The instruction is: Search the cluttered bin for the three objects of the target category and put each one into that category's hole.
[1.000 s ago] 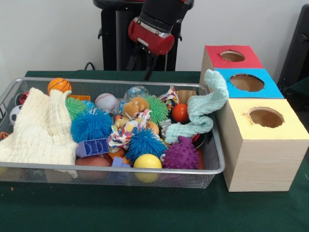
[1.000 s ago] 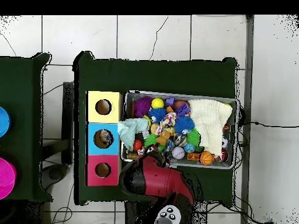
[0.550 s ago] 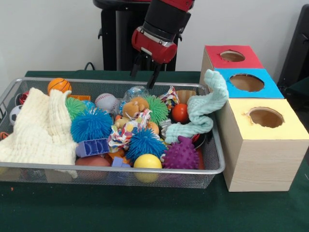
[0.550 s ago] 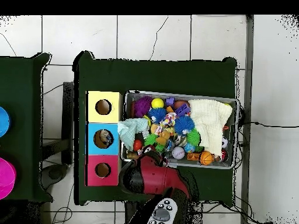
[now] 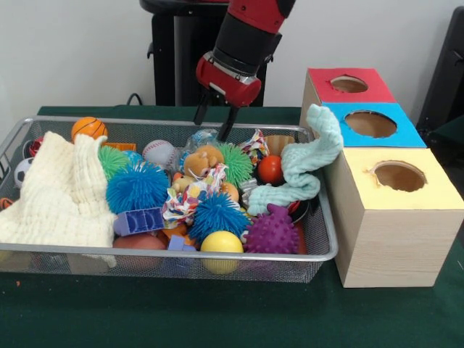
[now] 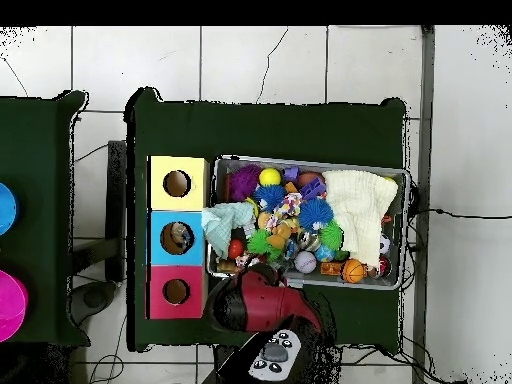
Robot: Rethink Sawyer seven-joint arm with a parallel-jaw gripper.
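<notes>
The red and black gripper [image 5: 212, 125] hangs with its fingers spread and empty over the far edge of the silver wire-mesh bin [image 5: 217, 254], so a descent risks catching the rim or the clear plastic ball [image 5: 203, 138] just under it instead of a target toy, which I cannot identify in the clutter.

I'm working in what looks like a robotics lab: a green cloth-covered table [image 6: 270, 125] stands on a white tiled floor [image 6: 260, 60] with loose black cables [image 6: 455, 214] trailing at the right of the overhead frame, and a plain white wall [image 5: 72, 51] fills the upper left of the front frame.
</notes>
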